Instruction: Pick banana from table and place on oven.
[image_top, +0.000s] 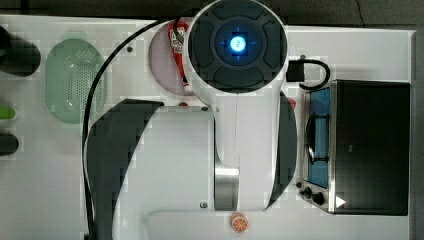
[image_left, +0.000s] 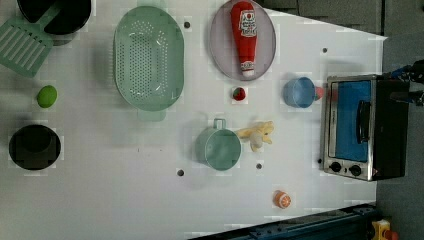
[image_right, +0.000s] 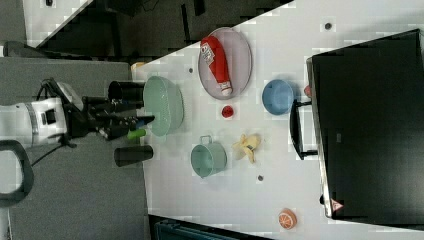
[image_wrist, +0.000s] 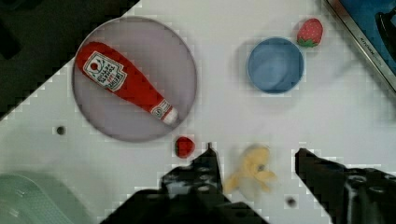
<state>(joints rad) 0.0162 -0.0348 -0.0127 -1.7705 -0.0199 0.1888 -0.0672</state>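
The pale-yellow banana (image_left: 256, 134) lies on the white table (image_left: 125, 200) just beside a green pot (image_left: 218, 147). In the right view the banana (image_right: 248, 145) is between that pot and the oven (image_right: 370, 125). My gripper (image_wrist: 254, 158) hangs open well above the table, and the wrist view looks straight down on the banana (image_wrist: 252, 170) between the two dark fingertips (image_wrist: 205, 168). Nothing is held. The right view shows the gripper (image_right: 140, 120) high up, far from the tabletop. The oven (image_left: 360, 127) has a black top, a blue glass door and knobs.
A blue bowl (image_left: 299, 92) and a strawberry (image_wrist: 310, 32) sit near the oven door. A ketchup bottle (image_left: 244, 35) lies on a grey plate; a second small red fruit (image_left: 239, 93) is beside it. Also here: green colander (image_left: 148, 57), orange slice (image_left: 282, 199), lime (image_left: 46, 96), black cup (image_left: 35, 146).
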